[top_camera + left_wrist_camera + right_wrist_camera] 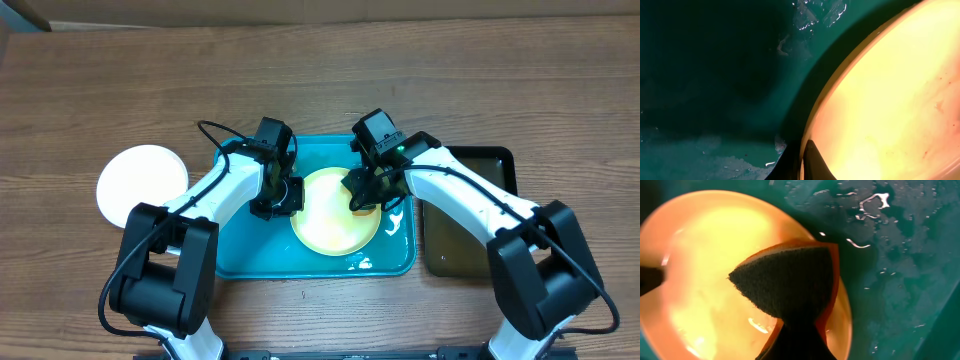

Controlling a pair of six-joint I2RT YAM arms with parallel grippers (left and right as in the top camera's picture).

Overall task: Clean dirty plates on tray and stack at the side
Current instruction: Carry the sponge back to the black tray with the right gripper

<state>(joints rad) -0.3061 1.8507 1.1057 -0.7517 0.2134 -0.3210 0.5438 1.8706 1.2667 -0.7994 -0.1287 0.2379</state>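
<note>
Overhead view: sponge on the plate's right part

The yellow-green plate [330, 225] lies in the tray [250, 250]. The left tool [280, 196] seems to pinch its left rim. The right tool [362, 195] pinches a sponge [790, 280] on its right part, so the wipe probably goes leftward.
</note>
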